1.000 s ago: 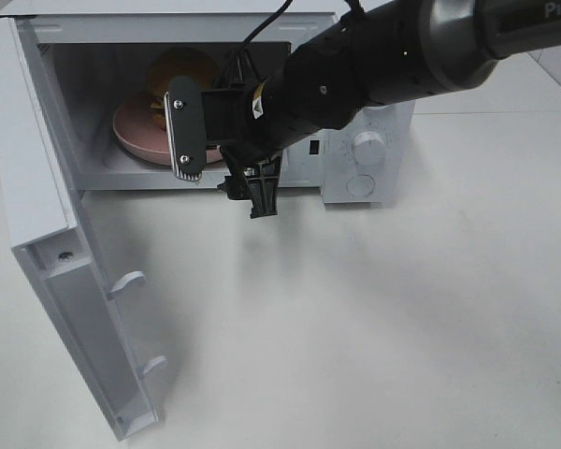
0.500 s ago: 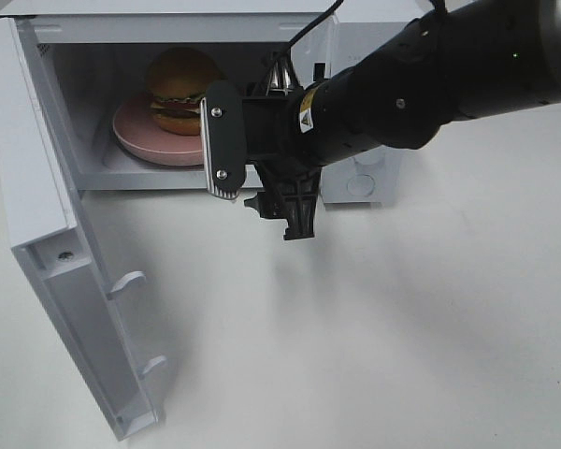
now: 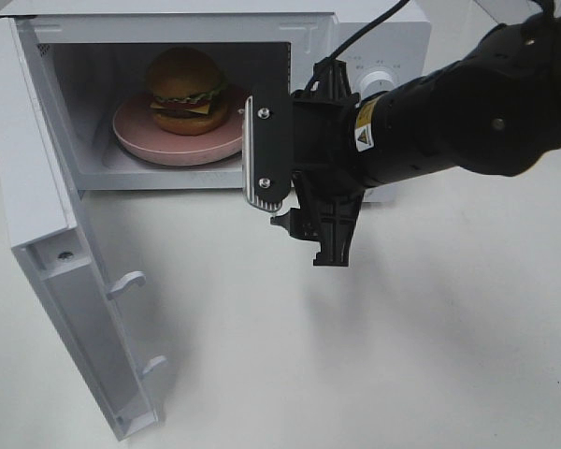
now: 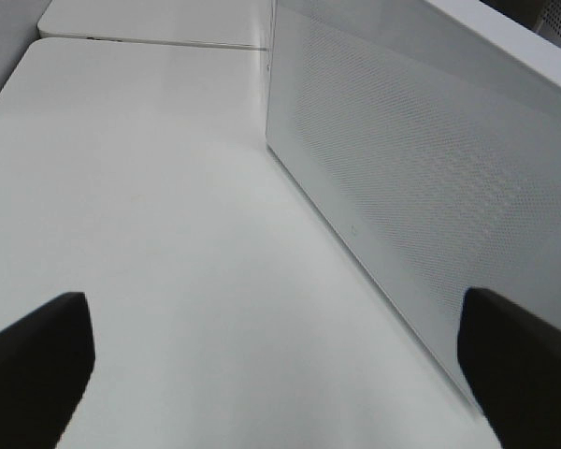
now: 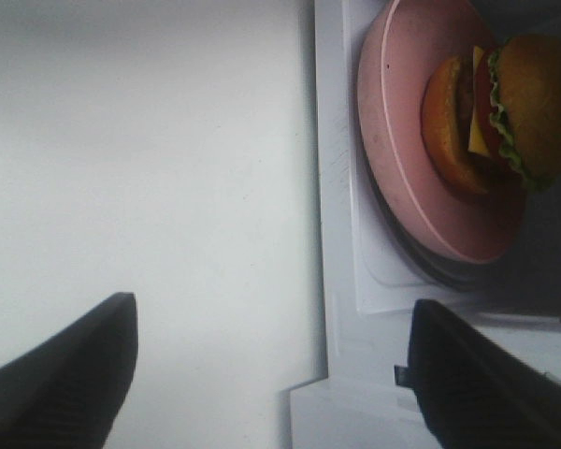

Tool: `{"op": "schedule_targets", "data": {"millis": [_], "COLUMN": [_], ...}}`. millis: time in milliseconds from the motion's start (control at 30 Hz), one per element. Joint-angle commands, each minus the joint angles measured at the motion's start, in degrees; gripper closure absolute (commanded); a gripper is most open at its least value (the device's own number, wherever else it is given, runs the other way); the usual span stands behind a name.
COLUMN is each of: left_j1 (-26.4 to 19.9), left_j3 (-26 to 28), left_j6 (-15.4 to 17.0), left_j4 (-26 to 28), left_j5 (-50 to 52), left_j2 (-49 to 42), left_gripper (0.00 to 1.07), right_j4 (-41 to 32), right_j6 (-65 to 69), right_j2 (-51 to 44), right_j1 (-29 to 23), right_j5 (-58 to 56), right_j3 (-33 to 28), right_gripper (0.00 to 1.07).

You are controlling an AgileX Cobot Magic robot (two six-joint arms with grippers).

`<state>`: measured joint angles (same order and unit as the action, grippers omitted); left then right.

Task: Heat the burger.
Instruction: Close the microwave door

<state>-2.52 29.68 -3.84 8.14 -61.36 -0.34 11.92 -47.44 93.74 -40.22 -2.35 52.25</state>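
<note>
The burger (image 3: 187,91) sits upright on a round pink plate (image 3: 173,142) inside the open microwave (image 3: 168,28). My right gripper (image 3: 294,196) hovers just outside the opening, to the right of the plate and apart from it. It is open and holds nothing. The right wrist view shows the burger (image 5: 505,108) and the plate (image 5: 402,112) beyond the spread gripper (image 5: 276,383). My left gripper (image 4: 276,374) is open and empty beside the microwave's perforated side wall (image 4: 402,168). It is out of the high view.
The microwave door (image 3: 65,262) stands swung open at the left, reaching toward the table's front. A control knob (image 3: 379,82) shows above the right arm. White tabletop (image 3: 402,355) spreads in front of the microwave and to its right.
My right gripper has drawn back out of the microwave mouth, moving right and toward the front. The burger and plate stay inside and the burger now shows fully, but my gripper still hides the plate's right edge.
</note>
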Motion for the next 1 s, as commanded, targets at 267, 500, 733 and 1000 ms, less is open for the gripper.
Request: {"op": "schedule_targets", "data": {"millis": [267, 500, 733, 1000], "left_j1": [-0.1, -0.1, -0.1, -0.1], "left_j3": [-0.1, -0.1, -0.1, -0.1], "left_j6": [0.3, 0.3, 0.3, 0.3], "left_j4": [-0.2, -0.2, -0.2, -0.2], "left_j5": [-0.1, -0.1, -0.1, -0.1], "left_j2": [-0.5, -0.5, -0.5, -0.5], "left_gripper": [0.09, 0.09, 0.09, 0.09], "right_j4": [-0.3, -0.9, -3.4, -3.4], "right_j6": [13.4, 20.3, 34.8, 42.3], "right_j2": [-8.8, -14.2, -20.5, -24.9], "right_j1": [-0.1, -0.1, -0.1, -0.1], "right_j5": [-0.2, -4.5, -19.0, -31.7], "right_j3": [-8.5, -12.0, -12.3, -12.3], "right_gripper": [0.31, 0.31, 0.31, 0.34]}}
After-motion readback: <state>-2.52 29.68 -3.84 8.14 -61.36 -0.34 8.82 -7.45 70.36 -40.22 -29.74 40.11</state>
